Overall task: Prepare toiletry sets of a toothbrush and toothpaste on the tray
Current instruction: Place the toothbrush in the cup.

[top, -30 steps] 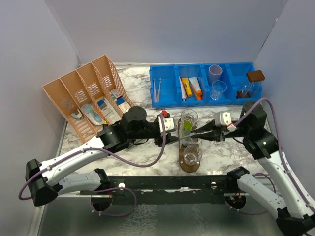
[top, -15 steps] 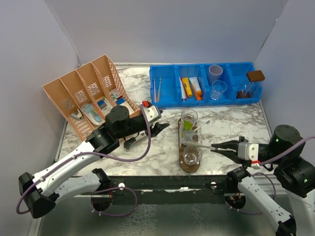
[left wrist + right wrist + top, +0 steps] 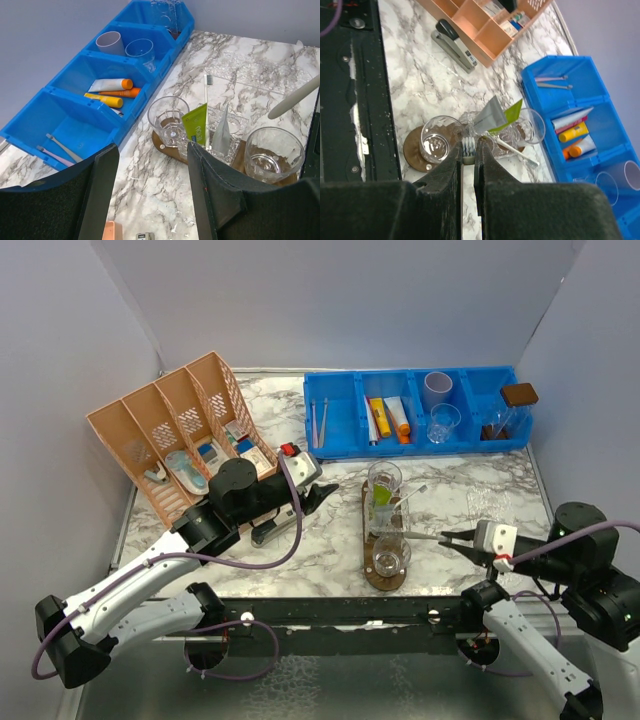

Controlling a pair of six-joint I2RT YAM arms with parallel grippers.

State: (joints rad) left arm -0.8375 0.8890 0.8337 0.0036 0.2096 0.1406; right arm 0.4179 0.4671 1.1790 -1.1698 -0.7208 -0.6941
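Our left hand point(image 3: 320, 497) is hanging released, gripping nothing, at the 10 o'clock side of the dark brown oblong wooden tray point(image 3: 383, 584) on the marble-patterned table point(image 3: 470, 490). Three clear plastic tumblers are standing in a row on the tray. The ones at 12 o'clock point(image 3: 383, 477) and 6 o'clock point(image 3: 390, 558) are looking empty. The middle one point(image 3: 389, 520) is carrying a lime green squeeze tube point(image 3: 196, 131), a silvery tube point(image 3: 221, 136) and a thin white toothbrush point(image 3: 206, 107). At the tray's 3 o'clock our right hand point(image 3: 452, 537) is clenching a second pale toothbrush point(image 3: 420, 534) close to its bristle head, with the handle end pointing toward the tray.

We are judging this brush light, stiff and smooth, so, pinched at one end, it is liable to swivel; a firm, square pinch is mattering. The tumblers are looking thin, slick and easily tipped, so we are favouring a handle-first drop into an empty one, clear of its rim.
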